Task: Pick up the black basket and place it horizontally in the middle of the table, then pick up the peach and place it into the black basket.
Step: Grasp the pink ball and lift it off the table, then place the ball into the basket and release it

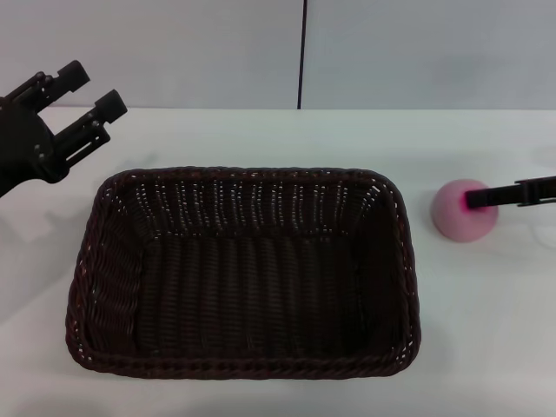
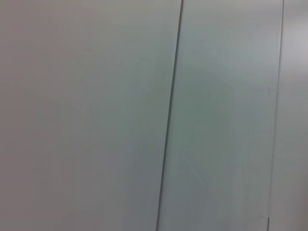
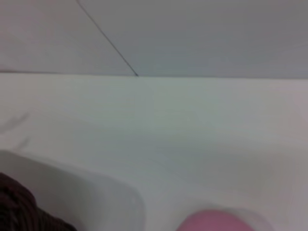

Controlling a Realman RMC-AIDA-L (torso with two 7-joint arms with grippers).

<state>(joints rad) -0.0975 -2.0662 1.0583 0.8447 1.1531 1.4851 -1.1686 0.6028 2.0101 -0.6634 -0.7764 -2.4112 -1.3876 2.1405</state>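
Note:
The black basket [image 1: 243, 274] lies lengthwise across the middle of the white table [image 1: 261, 135], open side up and empty. The peach [image 1: 463, 213] sits on the table to the right of the basket, apart from it. My right gripper [image 1: 499, 195] reaches in from the right edge and its tip overlaps the top of the peach. In the right wrist view the peach [image 3: 216, 222] and a corner of the basket [image 3: 17, 209] show at the frame's edge. My left gripper [image 1: 94, 89] is open and empty, raised off the basket's far left corner.
A grey wall with a dark vertical seam [image 1: 301, 52] stands behind the table. The left wrist view shows only this wall [image 2: 96, 115]. Bare table surrounds the basket on all sides.

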